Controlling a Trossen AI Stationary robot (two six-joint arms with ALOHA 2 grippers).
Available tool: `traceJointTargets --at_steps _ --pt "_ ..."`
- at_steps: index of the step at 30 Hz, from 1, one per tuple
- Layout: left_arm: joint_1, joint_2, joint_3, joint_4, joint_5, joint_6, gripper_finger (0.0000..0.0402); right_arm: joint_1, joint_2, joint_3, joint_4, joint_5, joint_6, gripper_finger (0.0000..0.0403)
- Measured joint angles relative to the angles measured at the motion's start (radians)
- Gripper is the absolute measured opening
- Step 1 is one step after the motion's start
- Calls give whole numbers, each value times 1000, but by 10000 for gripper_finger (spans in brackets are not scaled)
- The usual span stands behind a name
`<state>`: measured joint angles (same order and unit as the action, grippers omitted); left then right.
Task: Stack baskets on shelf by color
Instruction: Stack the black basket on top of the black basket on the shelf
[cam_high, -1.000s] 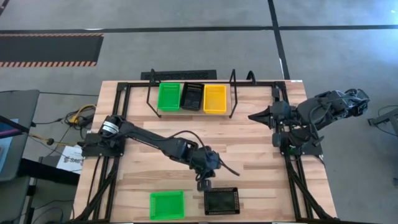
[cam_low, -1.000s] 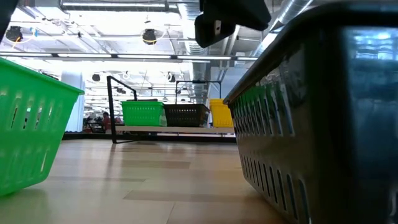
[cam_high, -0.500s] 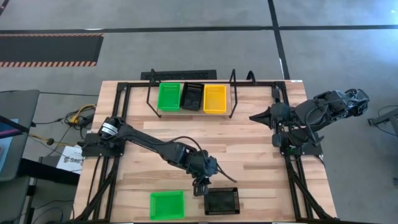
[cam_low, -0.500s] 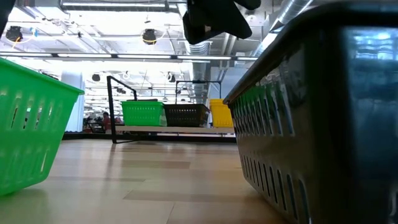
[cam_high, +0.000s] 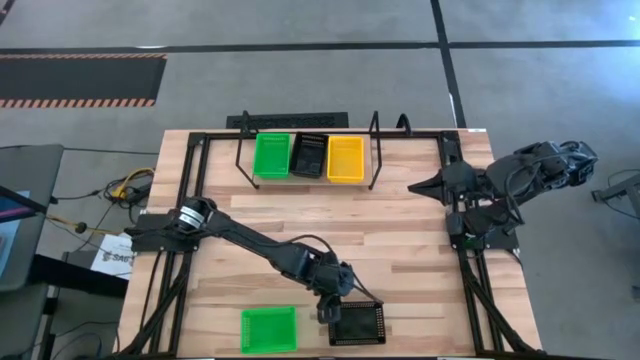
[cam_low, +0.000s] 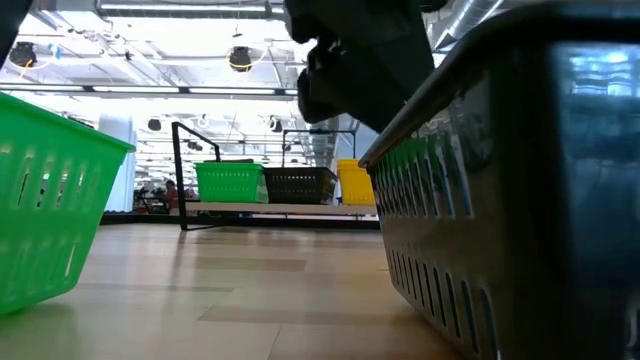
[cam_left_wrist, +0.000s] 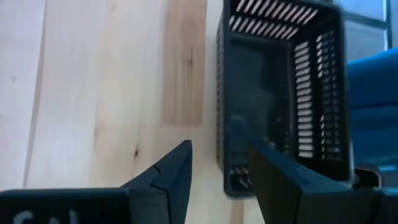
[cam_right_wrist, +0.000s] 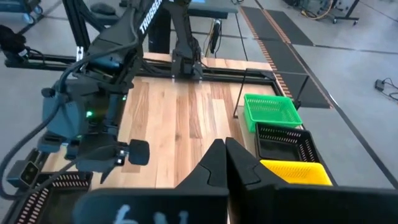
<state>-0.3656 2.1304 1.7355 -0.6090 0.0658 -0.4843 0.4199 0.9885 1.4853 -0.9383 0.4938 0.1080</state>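
On the shelf (cam_high: 239, 160) at the far edge stand a green basket (cam_high: 271, 155), a black basket (cam_high: 308, 155) and a yellow basket (cam_high: 346, 158), side by side. Near the front edge a green basket (cam_high: 269, 329) and a black basket (cam_high: 357, 323) rest on the table. My left gripper (cam_left_wrist: 221, 177) is open just above the black basket's left wall (cam_left_wrist: 221, 93), one finger outside it and one over the inside. My right gripper (cam_high: 413, 187) is shut and waits at the table's right side.
Black frame rails (cam_high: 190, 170) run along the table's left and right sides. Bare wood (cam_high: 330, 215) lies between the shelf and the two near baskets. The near green basket sits just left of my left gripper.
My left gripper has gone toward the table's near edge and down toward the black basket, and its fingers have spread apart. The baskets have stayed where they were.
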Motion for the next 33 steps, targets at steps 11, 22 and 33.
traceJointTargets --at_steps 11,22,33 --pt "-18 0 -7 -4 16 -34 139 0 -21 0 -9 0 -4 4" --pt "-34 0 -21 -21 -56 -32 139 0 -22 0 -28 0 -3 3" --pt "-38 0 -21 -17 -71 -8 139 0 -22 0 -27 0 -3 3"
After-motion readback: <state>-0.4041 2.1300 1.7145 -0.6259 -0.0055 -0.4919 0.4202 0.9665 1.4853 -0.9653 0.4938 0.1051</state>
